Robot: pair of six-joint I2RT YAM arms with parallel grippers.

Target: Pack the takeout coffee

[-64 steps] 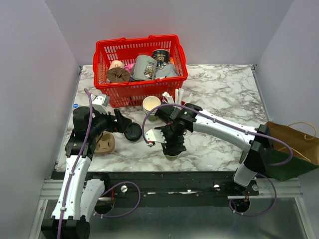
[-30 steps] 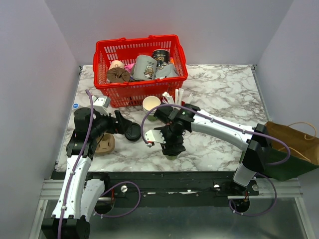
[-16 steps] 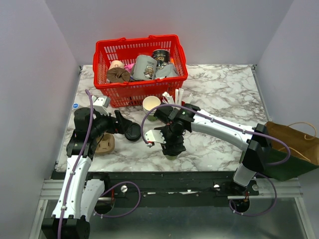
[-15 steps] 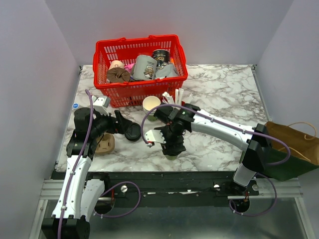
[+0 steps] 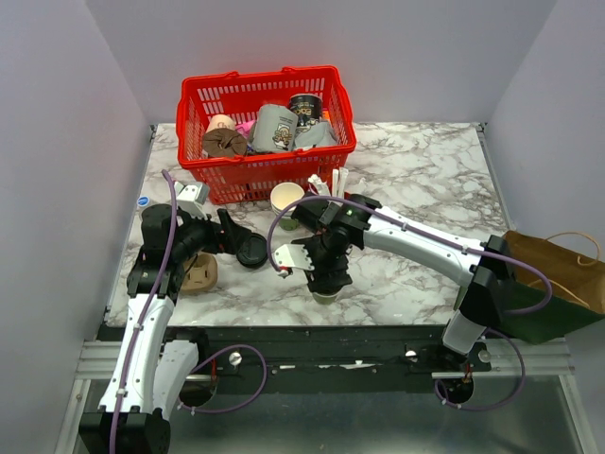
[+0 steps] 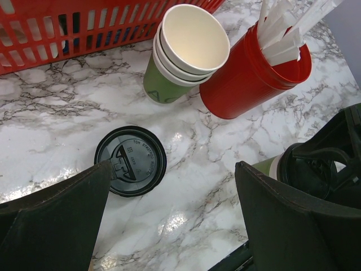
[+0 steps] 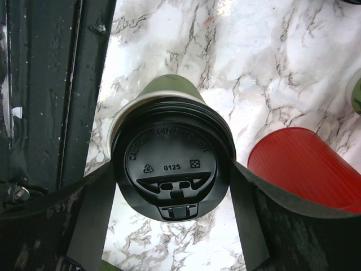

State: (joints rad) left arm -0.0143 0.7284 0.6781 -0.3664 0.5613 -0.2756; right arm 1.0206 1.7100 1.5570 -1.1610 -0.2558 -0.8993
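The takeout coffee, an olive-green paper cup with a black lid, stands on the marble near the table's front edge. My right gripper comes down over it, a finger pressed against each side of the lid. From above, the arm covers most of the cup. The left wrist view catches the cup's green side at the right. My left gripper hangs open above bare marble, with a loose black lid just beyond its left finger.
A stack of lidless green cups and a red cup of white sticks stand before the red basket of assorted items. A brown paper bag lies off the table's right edge. A tan object rests by the left arm.
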